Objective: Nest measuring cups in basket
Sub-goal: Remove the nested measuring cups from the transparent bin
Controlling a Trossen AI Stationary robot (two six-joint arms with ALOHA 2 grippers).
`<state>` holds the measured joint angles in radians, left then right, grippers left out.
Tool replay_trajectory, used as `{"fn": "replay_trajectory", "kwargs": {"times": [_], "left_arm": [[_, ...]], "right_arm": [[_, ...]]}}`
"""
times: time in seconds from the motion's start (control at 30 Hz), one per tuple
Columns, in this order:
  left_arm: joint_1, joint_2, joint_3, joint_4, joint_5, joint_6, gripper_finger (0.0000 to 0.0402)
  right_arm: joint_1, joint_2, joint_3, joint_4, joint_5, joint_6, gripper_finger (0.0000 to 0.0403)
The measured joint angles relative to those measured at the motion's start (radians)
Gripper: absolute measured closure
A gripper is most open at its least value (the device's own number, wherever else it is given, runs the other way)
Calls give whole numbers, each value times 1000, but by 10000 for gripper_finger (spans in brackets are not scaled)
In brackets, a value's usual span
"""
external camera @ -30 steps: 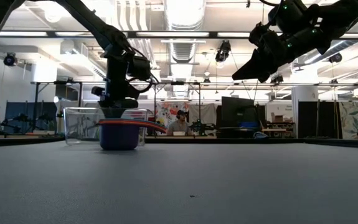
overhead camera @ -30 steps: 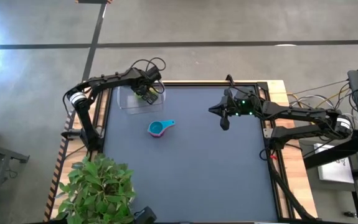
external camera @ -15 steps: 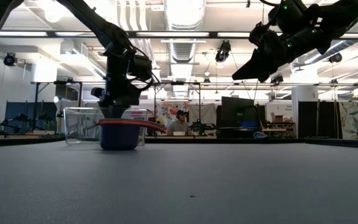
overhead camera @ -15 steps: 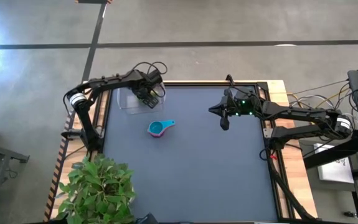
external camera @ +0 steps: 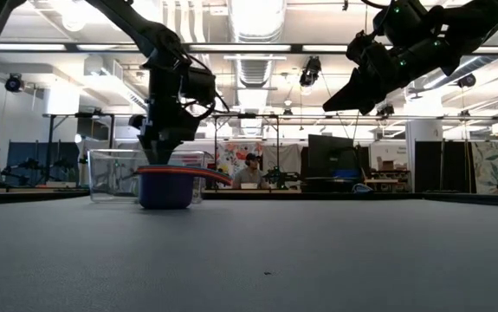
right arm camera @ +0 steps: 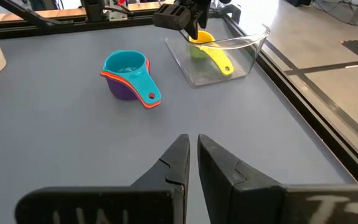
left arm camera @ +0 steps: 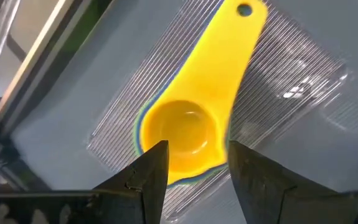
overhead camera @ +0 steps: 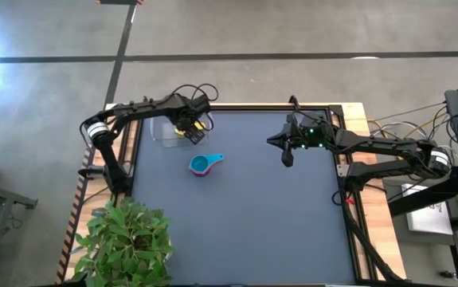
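The left gripper (overhead camera: 190, 127) hangs over the basket (overhead camera: 165, 130) at the table's 11 o'clock corner, its jaws open and empty above the yellow cup (left arm camera: 188, 134). That cup sits in the basket on at least one other cup, a green-blue rim showing under it in the left wrist view. My judgement is that this step is a grasp of the yellow cup: to do it well, lower the open jaws so the fingers (left arm camera: 147, 177) clear the basket wall and do not nudge the yellow handle, then close on the cup.

That stack (overhead camera: 203, 164), a teal cup (right arm camera: 127, 65) nested in orange and purple ones, stands on the dark mat just toward 5 o'clock from the basket, apart from it, handle pointing toward 3 o'clock. It probably needs a grip across the rim or handle so the layers come up together.

The right gripper (overhead camera: 287, 159) waits in the air toward 1 o'clock, jaws nearly closed on nothing
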<state>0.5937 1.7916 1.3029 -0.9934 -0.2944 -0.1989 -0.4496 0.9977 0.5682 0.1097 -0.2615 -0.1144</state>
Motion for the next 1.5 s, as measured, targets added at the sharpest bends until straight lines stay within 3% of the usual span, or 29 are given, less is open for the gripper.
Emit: {"fn": "replay_trajectory", "kwargs": {"times": [0.83,1.13,1.33,1.5], "left_arm": [[10,82,-3,-14,70,68,257],[10,82,-5,-16,72,84,302],[11,81,-8,-19,68,93,383],[11,80,-4,-23,65,115,391]], "right_arm": [[0,0,0,1,0,2,381],[0,0,0,1,0,8,381],[0,0,0,1,0,10,381],[0,0,0,1,0,10,381]]}}
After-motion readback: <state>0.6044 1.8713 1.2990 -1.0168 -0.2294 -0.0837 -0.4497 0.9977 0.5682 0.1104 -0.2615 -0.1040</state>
